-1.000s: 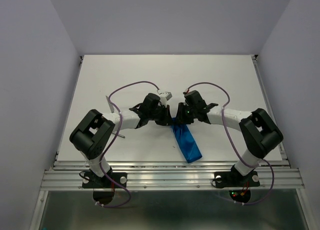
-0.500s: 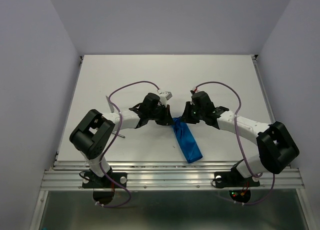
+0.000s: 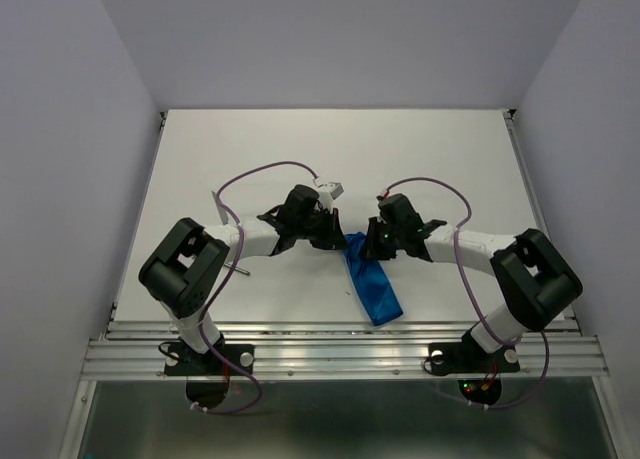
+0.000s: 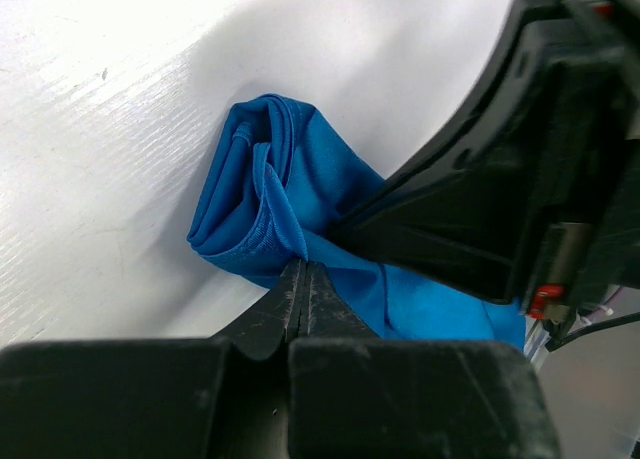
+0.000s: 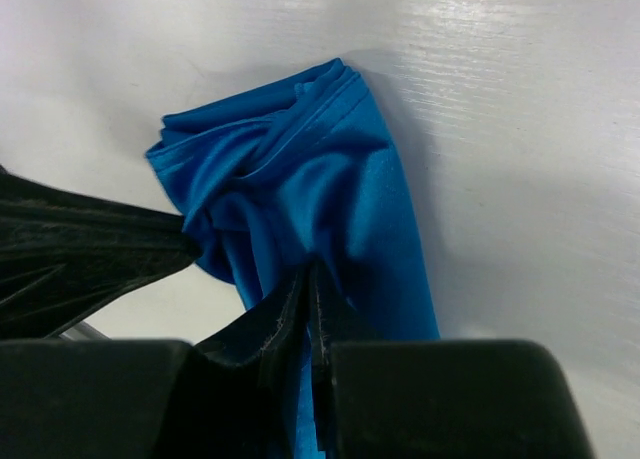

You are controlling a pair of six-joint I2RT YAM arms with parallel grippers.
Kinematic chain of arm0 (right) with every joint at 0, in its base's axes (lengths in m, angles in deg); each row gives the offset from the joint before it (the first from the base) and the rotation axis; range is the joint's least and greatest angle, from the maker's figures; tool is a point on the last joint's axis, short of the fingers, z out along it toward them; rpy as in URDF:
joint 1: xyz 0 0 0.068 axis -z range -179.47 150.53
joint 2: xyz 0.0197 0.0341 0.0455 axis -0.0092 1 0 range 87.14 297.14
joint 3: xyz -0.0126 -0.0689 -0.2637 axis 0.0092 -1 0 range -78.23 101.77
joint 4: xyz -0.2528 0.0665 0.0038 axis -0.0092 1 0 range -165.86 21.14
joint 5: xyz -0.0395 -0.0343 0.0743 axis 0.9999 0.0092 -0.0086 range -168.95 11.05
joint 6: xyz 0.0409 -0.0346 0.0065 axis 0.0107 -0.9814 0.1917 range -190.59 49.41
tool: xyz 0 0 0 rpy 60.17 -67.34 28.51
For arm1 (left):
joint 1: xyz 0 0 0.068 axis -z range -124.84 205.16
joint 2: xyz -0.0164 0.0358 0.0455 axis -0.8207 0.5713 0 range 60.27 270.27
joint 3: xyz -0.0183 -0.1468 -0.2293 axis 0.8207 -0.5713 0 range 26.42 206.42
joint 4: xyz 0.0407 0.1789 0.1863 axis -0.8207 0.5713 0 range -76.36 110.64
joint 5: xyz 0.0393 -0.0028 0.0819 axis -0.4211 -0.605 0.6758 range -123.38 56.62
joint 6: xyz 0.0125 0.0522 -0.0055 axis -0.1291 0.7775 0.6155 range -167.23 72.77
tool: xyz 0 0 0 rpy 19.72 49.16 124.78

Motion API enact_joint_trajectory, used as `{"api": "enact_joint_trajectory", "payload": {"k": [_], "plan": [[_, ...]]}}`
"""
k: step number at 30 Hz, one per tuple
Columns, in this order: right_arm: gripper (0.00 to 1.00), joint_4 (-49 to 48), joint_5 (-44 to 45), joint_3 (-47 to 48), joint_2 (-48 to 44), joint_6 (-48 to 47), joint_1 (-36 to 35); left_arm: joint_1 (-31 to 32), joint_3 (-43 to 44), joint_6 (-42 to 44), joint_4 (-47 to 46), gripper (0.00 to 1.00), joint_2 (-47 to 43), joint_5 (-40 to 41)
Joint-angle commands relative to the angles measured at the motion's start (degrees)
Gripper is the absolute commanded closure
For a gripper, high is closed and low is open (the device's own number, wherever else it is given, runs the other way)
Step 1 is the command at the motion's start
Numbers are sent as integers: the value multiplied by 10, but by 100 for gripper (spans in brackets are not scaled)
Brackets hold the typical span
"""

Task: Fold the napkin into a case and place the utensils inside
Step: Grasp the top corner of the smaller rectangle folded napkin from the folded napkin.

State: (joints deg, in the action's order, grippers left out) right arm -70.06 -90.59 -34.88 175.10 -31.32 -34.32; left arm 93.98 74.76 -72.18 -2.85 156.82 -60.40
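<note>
Top external view: fixed, high behind the arm bases [image 3: 210,361] along the lower frame edge, facing down and forward over the whole table [image 3: 450,159]; distant. Left wrist view: very close, low, looking past the left gripper [image 4: 303,269] at bottom centre onto one end of the case [image 4: 300,189]. Right wrist view: equally close, over the right gripper [image 5: 310,274], facing that same end from the opposite side. All three share it.
</note>
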Motion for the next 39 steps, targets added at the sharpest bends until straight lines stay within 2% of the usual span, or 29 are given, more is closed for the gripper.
{"api": "enact_joint_trajectory", "payload": {"k": [1, 7, 16, 22, 27, 29, 34, 39], "plan": [[89, -47, -29, 11, 29, -6, -6, -2, 5, 1, -20, 100, -15, -14], [85, -17, -9, 27, 48, -34, -6, -2, 8, 0, -16, 100, -14, -15], [60, 102, 49, 8, -116, -50, -6, -2, 13, -2, -17, 100, -11, -9], [53, 223, 112, 2, -185, -40, -76, -13, 14, -6, -23, 100, -6, -7], [52, 269, 143, -11, -208, -14, -108, -23, 11, -13, -32, 100, -1, -3], [52, 279, 151, -15, -216, -5, -109, -27, 8, -16, -37, 100, 0, -1], [41, 280, 166, -36, -213, 20, -109, -44, -2, -23, -49, 100, -1, 0], [39, 230, 141, -56, -175, 25, -109, -47, -9, -20, -49, 100, -3, 0]]}}
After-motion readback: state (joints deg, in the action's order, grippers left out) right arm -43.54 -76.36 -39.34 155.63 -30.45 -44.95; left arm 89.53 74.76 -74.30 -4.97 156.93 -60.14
